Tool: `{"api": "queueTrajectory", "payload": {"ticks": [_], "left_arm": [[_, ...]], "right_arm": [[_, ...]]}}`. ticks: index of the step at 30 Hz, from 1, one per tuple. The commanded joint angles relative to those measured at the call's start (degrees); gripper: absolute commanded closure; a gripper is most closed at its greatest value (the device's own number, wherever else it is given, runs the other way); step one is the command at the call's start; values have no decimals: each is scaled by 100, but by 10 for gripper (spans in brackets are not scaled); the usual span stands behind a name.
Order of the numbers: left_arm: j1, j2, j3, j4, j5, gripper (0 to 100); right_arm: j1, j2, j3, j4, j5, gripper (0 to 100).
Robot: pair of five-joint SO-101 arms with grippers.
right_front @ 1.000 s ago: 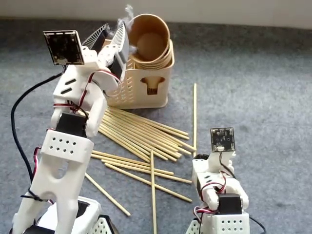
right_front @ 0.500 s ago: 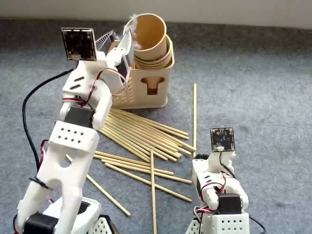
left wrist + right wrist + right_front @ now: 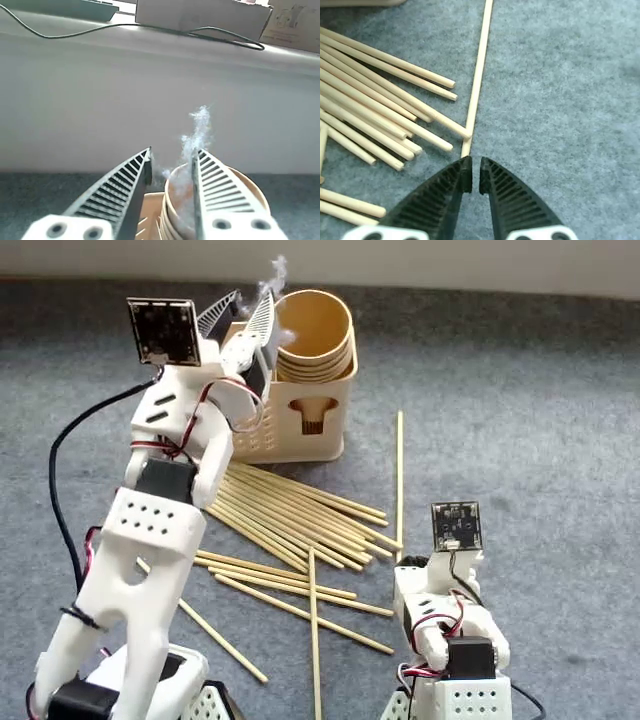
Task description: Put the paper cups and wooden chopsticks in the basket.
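Several nested paper cups [image 3: 316,332] stand in the cream basket [image 3: 300,425] at the back of the grey mat. My left gripper [image 3: 252,304] hangs open at the stack's near rim, empty, with a wisp of fluff on one tip. In the left wrist view that gripper [image 3: 171,156] straddles the top rim of the paper cups [image 3: 247,190]. Many wooden chopsticks [image 3: 290,510] lie scattered in front of the basket. My right gripper [image 3: 471,176] is shut and empty, low over the mat, just short of the end of a long chopstick [image 3: 479,75] and beside the other chopsticks [image 3: 380,100].
One chopstick [image 3: 400,475] lies apart, pointing away from the pile. The right arm [image 3: 450,620] sits folded at the front right. Open grey mat [image 3: 530,440] stretches to the right of the basket. A pale wall runs behind it.
The top cup, held tilted above the stack a second ago, came upright and now sits nested in the stack. My left gripper has shifted slightly beside it. The right arm has not moved.
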Motion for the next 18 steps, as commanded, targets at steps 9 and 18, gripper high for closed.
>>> {"api": "queueTrajectory", "payload": {"ticks": [9, 18], "left_arm": [[-470, -1833, 1130, 967, -1292, 995], [-1358, -3741, 2967, 1292, -1284, 994]], "right_arm": [[48, -31, 593, -163, -18, 957], [48, -31, 593, -163, -18, 957]]}}
